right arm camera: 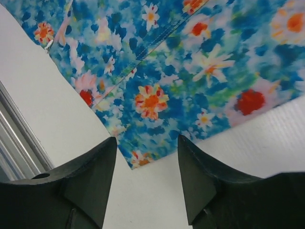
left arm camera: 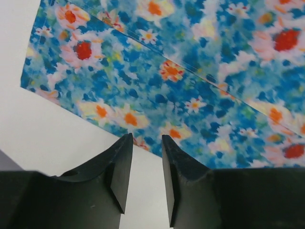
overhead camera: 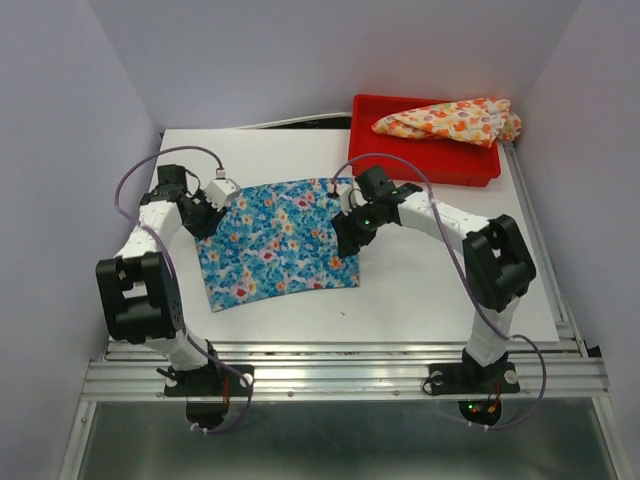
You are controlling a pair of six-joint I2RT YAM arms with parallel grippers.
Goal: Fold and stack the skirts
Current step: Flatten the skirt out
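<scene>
Slippage is the main risk here. The blue skirt lies spread flat on the counter. The cream-yellow skirt sits bunched in the red tray, beyond the blue skirt's far right corner. The left end effector hovers at the blue skirt's left edge, fingers nearly together and empty; so narrow a gap may shove the hem into a wrinkle instead of straddling it. The right end effector stands at the blue skirt's right side, parted wider and also empty, with a corner of the cloth just ahead of its fingertips. Catching only that tip could let it pull free mid-fold. Whether either touches the cloth is hard to tell. Uneven grips would skew the fold.
</scene>
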